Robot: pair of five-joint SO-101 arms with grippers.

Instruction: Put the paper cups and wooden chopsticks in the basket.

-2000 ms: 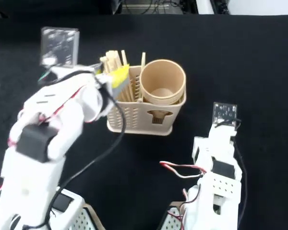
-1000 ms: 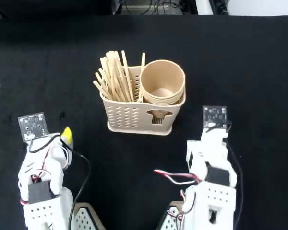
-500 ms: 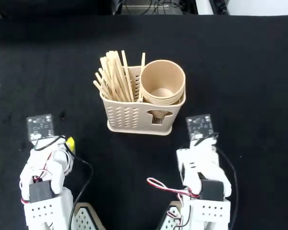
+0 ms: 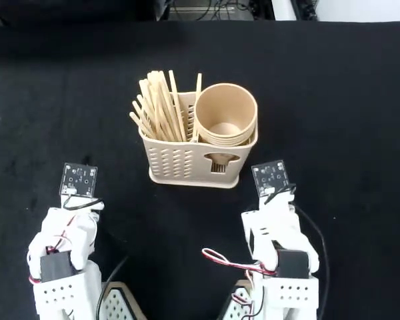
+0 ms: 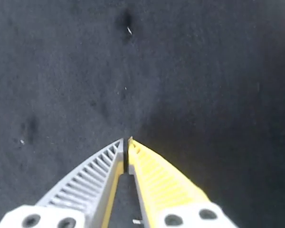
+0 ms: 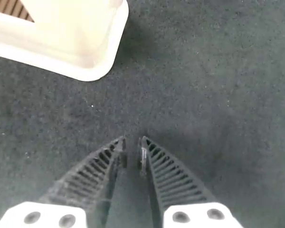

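**Both arms pulled back, basket already filled**

Since two seconds ago the left arm (image 4: 61, 243) has withdrawn from above the basket (image 4: 187, 163) and now sits folded at the near edge of the worktop (image 4: 347, 100). The right arm (image 4: 278, 233) has shifted a little toward the middle and is folded as well.

The left gripper (image 5: 127, 140) has its two fingers pressed together at the tips and holds nothing; below it is only dark cloth. The right gripper (image 6: 132, 142) is almost closed, with only a thin gap between the fingers, and it also holds nothing. It hangs near one corner of the basket without touching it.

The wooden chopsticks (image 4: 159, 107) stand as a bundle in the left compartment of the basket and lean outward. The paper cups (image 4: 225, 113) sit nested and upright in the right compartment. No cup or chopstick lies loose on the worktop in the high view.

By this, the filling step seems finished and the task is very likely complete. The next move probably calls for nothing more than both arms keeping away from the basket, because a careless reach could knock the leaning chopsticks.
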